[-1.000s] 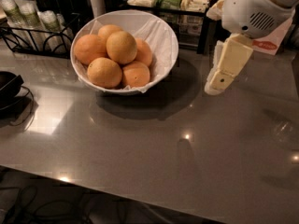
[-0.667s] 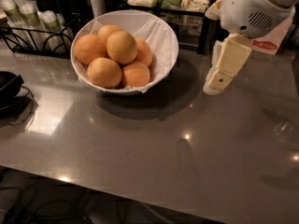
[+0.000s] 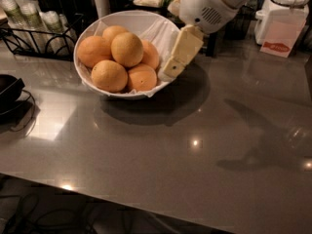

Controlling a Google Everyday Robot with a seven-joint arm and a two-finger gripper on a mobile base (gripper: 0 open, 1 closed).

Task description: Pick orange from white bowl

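A large white bowl (image 3: 95, 87) lined with white paper stands on the grey counter at the back left. It holds several oranges (image 3: 126, 48), piled together, with one on top. My gripper (image 3: 171, 70), cream-coloured on a white arm, hangs at the bowl's right rim. It is just right of the nearest orange (image 3: 142, 77) and holds nothing that I can see.
A black wire rack (image 3: 34, 38) with cups stands at the back left. A black object (image 3: 9, 89) with a cable lies at the left edge. A white container with a red label (image 3: 280, 26) is at the back right. The counter's front edge runs along the bottom.
My gripper has moved left from beside the bowl to its right rim, close to the oranges. The bowl and oranges have not moved.
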